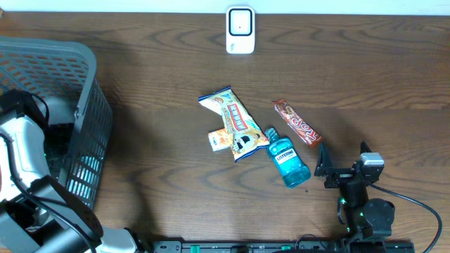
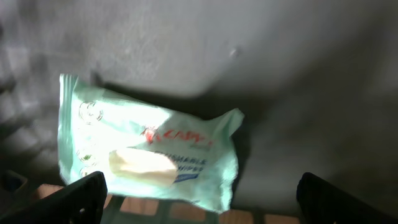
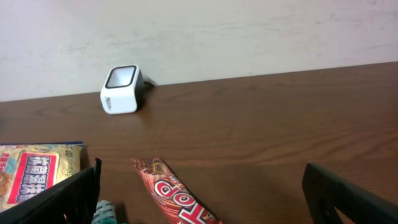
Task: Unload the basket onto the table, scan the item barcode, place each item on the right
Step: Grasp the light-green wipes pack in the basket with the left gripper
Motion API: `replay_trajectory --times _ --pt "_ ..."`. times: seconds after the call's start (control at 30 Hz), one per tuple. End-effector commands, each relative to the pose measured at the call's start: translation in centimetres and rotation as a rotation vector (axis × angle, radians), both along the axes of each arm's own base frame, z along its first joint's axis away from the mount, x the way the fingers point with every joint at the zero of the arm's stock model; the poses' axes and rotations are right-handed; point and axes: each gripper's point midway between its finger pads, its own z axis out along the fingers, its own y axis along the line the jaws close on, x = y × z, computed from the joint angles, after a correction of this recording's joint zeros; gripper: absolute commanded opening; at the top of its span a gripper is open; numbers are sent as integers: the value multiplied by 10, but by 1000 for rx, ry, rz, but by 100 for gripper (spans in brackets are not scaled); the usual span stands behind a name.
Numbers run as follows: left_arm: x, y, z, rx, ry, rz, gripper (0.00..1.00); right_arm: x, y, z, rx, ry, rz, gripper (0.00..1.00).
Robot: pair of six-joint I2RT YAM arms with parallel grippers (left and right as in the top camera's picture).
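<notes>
Overhead, nothing is at the barcode scanner point(image 1: 240, 30) and neither arm holds anything, so the scanning looks unfinished. The right gripper point(image 1: 330, 169) is raised above the table point(image 1: 155, 84) with its jaws spread wide. Just to the left of them lie four items: a blue mouthwash bottle point(image 1: 288, 160) labelled "LISTERINE" nearest, a red candy bar point(image 1: 297, 122) whose wrapper shows "TOP", a printed snack bag point(image 1: 234, 121) and a small packet point(image 1: 219, 140) whose writing is too small to read. The scanner stands well beyond them, ahead and to the left of these jaws. The left gripper point(image 2: 200, 186) hangs inside the grey basket point(image 1: 84, 105), jaws equally wide apart, directly above a pale green wipes pack point(image 2: 146, 149). Its label seems to end in "SHABLE", likely flushable wipes; the red brand word is blurred. That pack is probably done; the other four likely await scanning.
</notes>
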Motion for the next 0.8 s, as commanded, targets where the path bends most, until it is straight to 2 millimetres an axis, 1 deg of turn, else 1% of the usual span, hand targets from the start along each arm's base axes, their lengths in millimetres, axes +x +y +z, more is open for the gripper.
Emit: replay_trajectory --times 0.0,0.13,0.4,0.5,0.63,0.77 --pt "0 -4 1 -29 4 -15 98 0 -1 -1 6 1 -7 99" --pt "-12 -11 0 -61 55 -58 98 0 -1 -1 6 1 -7 99" --pt "-11 -11 -14 -71 70 -59 98 0 -1 -1 6 1 -7 99" --pt "-13 -10 -25 -87 107 -59 98 0 -1 -1 6 1 -7 99" --pt "-17 -13 -45 -132 169 -60 98 0 -1 -1 6 1 -7 99" --pt "-27 -19 -62 -192 246 -70 98 0 -1 -1 6 1 -7 99"
